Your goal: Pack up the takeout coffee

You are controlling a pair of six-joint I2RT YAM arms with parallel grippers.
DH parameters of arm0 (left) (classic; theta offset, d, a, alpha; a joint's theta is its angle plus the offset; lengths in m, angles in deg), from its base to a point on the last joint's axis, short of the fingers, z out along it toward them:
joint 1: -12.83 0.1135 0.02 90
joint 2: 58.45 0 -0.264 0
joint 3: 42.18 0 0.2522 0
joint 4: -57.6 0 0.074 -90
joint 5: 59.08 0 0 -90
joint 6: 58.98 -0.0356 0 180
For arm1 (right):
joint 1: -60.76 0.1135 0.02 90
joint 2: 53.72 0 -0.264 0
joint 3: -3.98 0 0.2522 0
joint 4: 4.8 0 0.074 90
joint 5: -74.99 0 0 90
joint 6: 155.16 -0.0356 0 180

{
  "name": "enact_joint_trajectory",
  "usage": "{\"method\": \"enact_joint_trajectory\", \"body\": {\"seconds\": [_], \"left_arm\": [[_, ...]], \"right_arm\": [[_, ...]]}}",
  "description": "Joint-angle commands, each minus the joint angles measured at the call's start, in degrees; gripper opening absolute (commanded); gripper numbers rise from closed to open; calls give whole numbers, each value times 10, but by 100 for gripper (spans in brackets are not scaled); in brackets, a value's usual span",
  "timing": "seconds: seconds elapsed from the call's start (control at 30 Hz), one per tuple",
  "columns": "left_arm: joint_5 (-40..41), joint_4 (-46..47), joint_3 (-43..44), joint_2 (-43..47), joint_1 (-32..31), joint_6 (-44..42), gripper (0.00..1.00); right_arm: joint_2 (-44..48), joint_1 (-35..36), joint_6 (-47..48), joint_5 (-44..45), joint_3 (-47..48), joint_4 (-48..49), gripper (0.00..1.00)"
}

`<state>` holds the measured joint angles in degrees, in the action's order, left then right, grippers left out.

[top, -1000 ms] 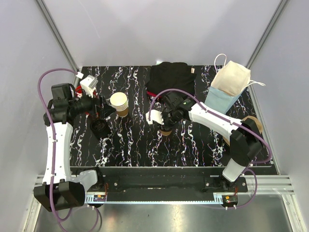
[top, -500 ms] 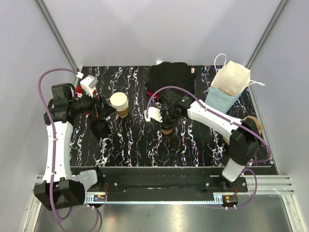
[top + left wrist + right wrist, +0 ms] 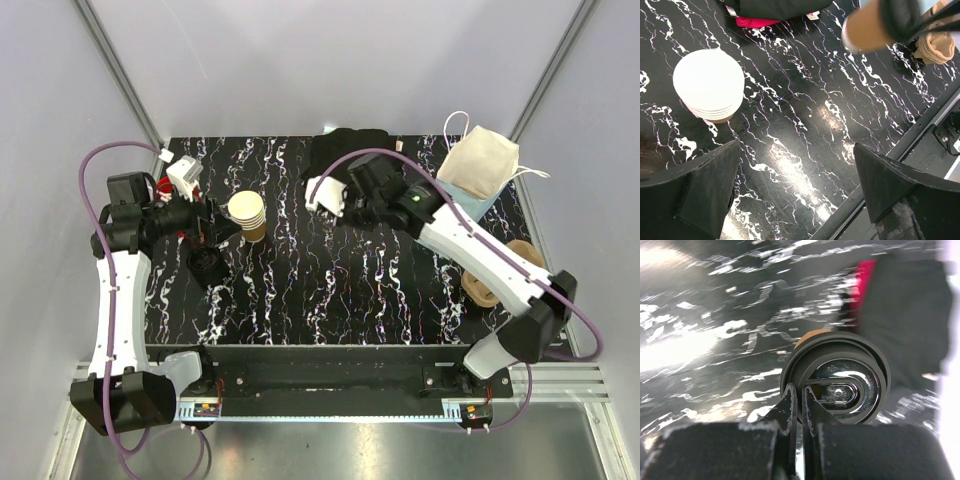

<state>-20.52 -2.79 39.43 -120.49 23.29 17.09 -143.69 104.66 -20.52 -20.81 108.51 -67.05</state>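
Marble tabletop (image 3: 300, 300); right end effector (image 3: 796, 392) grasping takeout coffee (image 3: 840, 385) at lid; left end effector (image 3: 796, 150) released.

A robotics lab test cell is being shown: a black marbled table (image 3: 330, 300) is being enclosed by plain grey panels (image 3: 330, 70), two robot arms, the left arm (image 3: 112, 300) and the right arm (image 3: 470, 245), are being carried on an aluminium rail (image 3: 330, 410) at its near edge, and purple cables (image 3: 88, 170) are being looped to them.

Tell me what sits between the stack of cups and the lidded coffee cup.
Nothing: in the left wrist view, only bare black marbled table shows between the stack of cups and the lidded coffee cup.
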Motion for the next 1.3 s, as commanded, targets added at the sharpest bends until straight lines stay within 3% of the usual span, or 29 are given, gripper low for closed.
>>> {"method": "enact_joint_trajectory", "body": {"seconds": [0.0, 0.27, 0.43, 0.73, 1.1, 1.27], "left_arm": [[-19, 21, 14, -7, -9, 1, 99], [-4, 21, 18, -5, -61, -9, 99], [46, 21, 22, -4, -132, -16, 99], [49, 26, 6, -1, -143, -22, 99], [54, 32, -4, 3, -143, -22, 99], [56, 36, -7, 4, -143, -22, 99]], "right_arm": [[67, 5, -17, 122, 41, 55, 0], [145, -10, 26, 250, 50, 132, 0], [187, -56, 40, 305, 43, 182, 0], [234, -112, 83, 390, -2, 259, 0], [234, -170, 63, 416, -59, 260, 0], [220, -208, 13, 366, -52, 194, 0]]}}
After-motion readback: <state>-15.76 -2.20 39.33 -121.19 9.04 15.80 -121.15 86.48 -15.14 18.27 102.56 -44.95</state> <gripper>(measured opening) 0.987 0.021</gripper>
